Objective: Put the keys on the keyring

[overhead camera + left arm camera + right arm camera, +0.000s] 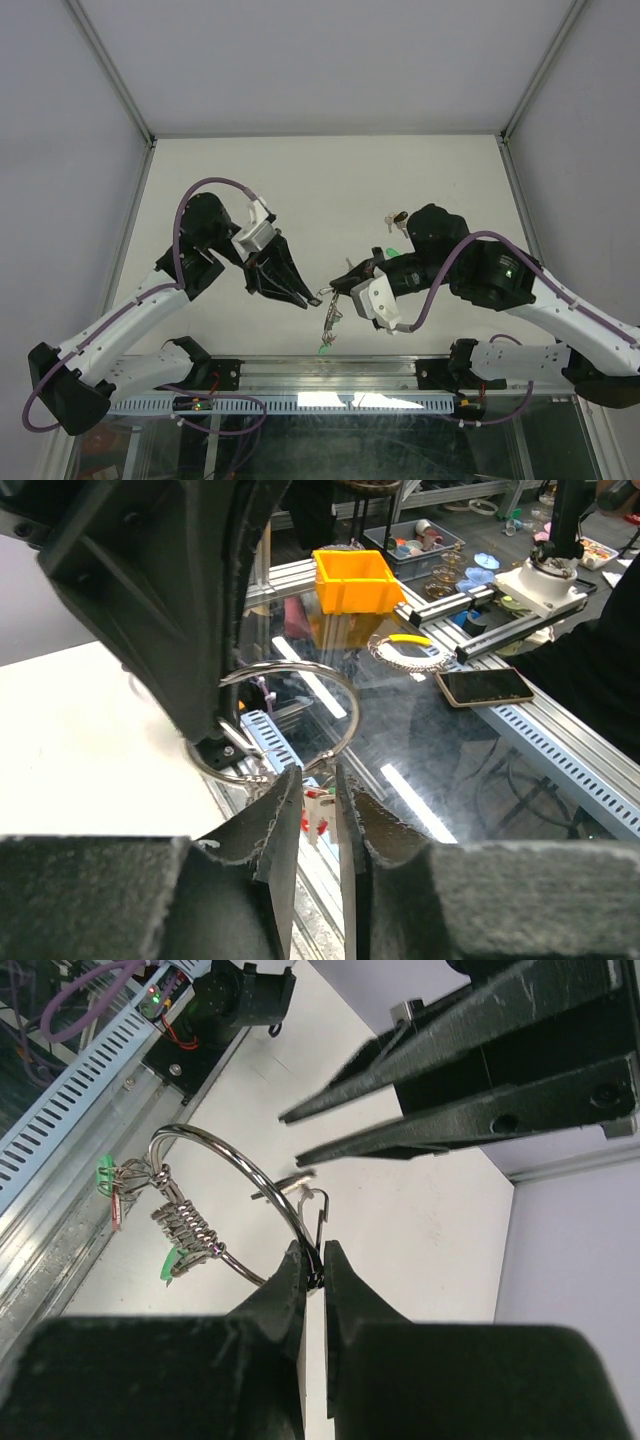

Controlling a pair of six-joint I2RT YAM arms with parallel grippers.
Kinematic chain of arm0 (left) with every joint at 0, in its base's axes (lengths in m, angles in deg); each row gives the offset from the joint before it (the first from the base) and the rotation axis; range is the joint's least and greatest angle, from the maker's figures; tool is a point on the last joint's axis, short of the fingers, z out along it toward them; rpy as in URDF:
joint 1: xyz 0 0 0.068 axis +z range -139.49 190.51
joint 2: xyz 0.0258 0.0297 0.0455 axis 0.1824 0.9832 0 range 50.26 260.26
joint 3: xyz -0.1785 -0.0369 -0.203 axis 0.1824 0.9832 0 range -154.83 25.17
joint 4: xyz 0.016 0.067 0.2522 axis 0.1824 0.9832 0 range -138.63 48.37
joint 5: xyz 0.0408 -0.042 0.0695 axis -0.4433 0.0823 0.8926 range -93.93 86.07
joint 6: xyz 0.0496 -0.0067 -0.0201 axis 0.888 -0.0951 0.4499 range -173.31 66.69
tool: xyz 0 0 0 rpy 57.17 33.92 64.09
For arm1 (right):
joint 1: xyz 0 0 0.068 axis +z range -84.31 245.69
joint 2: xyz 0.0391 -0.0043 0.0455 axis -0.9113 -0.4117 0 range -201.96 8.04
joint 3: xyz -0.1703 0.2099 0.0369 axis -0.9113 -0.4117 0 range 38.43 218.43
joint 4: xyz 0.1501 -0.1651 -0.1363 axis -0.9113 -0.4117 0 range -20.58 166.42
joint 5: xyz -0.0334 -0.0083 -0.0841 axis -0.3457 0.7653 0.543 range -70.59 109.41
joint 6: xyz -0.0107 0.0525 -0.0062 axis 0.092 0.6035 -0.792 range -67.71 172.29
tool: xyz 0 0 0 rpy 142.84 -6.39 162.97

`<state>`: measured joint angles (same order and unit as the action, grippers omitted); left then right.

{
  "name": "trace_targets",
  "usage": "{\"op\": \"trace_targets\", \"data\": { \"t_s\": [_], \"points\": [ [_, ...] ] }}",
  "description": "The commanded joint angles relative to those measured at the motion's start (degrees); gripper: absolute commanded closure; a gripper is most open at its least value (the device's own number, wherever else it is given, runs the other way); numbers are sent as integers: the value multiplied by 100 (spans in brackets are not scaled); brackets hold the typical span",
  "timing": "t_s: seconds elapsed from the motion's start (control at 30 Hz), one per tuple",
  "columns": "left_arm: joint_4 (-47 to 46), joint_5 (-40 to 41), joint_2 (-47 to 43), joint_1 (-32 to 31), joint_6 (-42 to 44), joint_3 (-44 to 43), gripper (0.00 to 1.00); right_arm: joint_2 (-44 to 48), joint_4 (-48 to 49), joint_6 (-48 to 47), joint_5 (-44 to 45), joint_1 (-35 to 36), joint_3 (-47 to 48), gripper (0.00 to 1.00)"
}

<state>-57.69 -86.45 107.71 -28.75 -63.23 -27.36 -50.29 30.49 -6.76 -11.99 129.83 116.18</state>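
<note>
Right gripper (313,1260): jaws pinched shut on the wire of the keyring (232,1147), ring held off the table. Threaded keys (185,1225) hang in a bunch on the far arc. Left gripper (318,772): narrowly parted, empty, tips just beside the ring. Loose keys (395,218) lie on the table beyond the right gripper.

Top view is bright with even, diffuse overhead light, faint soft shadows under the arms on the white table (330,180), and a glare strip along the near rail (340,400). In the left wrist view the left tool (320,775) is close to the lens, dark and soft, with light-strip reflections on the glass (420,800) to the right. In the right wrist view the keyring (245,1163) is sharp with bright glints, while the right tool (313,1260) is blurred and nearly black.
</note>
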Motion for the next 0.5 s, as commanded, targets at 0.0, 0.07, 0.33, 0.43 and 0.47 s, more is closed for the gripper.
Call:
{"op": "trace_targets", "data": {
  "t_s": [0.0, 0.07, 0.33, 0.43, 0.47],
  "points": [
    [0, -180, -168, 44, 8, -64, 79, 287, 598, 75, 381, -24, -58, 100],
    [13, -145, -188, 62, 25, -64, 77, 330, 647, 69, 455, -24, -101, 100],
    [1427, 1265, -472, 161, 1253, -284, 61, 559, 1092, 93, 1116, -16, -435, 100],
    [1546, 2170, -634, 156, 1340, -266, 55, 406, 989, 350, 1413, -15, -372, 100],
    [1541, 2439, -690, 160, 1350, -248, 54, 338, 967, 468, 1532, -14, -328, 100]
  ]
}}
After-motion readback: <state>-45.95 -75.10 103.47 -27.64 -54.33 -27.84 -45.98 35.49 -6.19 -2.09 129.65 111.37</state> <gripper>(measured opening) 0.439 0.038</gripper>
